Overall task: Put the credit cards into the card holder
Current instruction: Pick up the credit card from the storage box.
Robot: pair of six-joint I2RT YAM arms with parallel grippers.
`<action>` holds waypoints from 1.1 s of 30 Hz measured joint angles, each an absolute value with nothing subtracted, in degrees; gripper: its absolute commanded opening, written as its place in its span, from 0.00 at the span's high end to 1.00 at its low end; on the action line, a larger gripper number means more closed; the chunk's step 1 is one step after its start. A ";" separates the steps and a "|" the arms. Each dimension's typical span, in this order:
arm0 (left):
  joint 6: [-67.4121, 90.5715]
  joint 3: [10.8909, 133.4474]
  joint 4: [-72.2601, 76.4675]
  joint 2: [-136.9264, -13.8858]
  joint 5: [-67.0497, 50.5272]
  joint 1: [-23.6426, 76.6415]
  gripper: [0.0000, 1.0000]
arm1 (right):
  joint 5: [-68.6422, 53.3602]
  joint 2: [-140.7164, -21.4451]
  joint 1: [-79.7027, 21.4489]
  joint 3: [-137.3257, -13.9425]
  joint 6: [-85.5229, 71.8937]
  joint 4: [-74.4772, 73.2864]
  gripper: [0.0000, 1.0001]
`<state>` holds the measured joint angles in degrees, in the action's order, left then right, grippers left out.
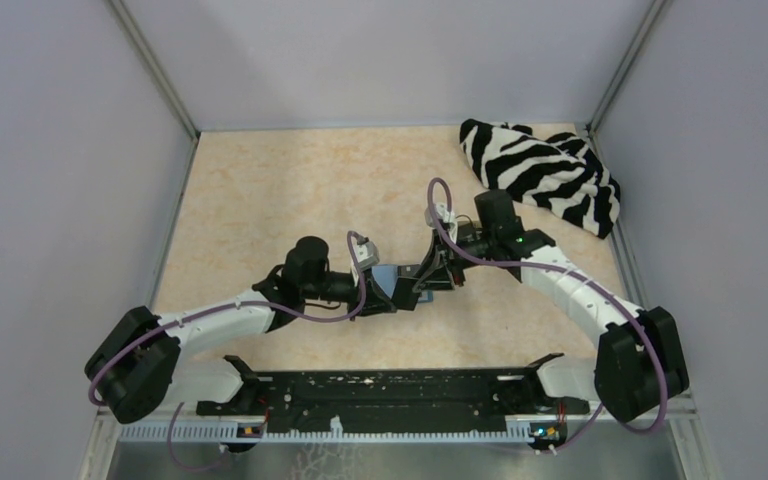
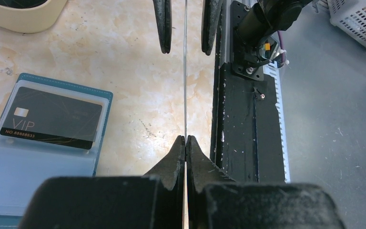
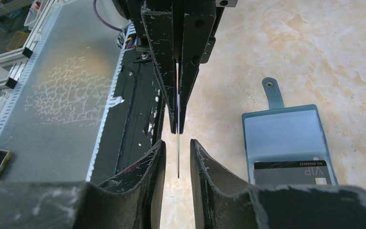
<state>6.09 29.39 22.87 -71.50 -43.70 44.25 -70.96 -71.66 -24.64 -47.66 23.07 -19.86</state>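
Observation:
My left gripper [image 2: 186,138] is shut on one end of a thin credit card [image 2: 185,71], which I see edge-on and held upright above the table. My right gripper [image 3: 177,143] straddles the card's other end [image 3: 177,157]; its jaws stand apart with a small gap on each side. The teal card holder [image 2: 9,167] lies open and flat on the table beside the grippers. A black VIP card [image 2: 52,117] sits in one of its clear pockets. From above, both grippers meet over the table's middle by the card holder [image 1: 388,278].
A zebra-striped cloth [image 1: 540,175] lies at the back right corner. A tan tray's rim [image 2: 19,14] shows beyond the holder. The black base rail [image 1: 380,395] runs along the near edge, and a white basket [image 2: 357,24] stands off the table.

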 measured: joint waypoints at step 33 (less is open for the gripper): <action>6.22 29.19 24.49 -70.78 -41.39 44.25 1.00 | -71.09 -73.63 -25.71 -47.83 22.02 -20.16 0.93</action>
<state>6.22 29.19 24.49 -70.78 -41.39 44.25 -71.09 -73.63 -25.71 -47.83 22.02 -20.16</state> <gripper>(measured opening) 0.007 0.113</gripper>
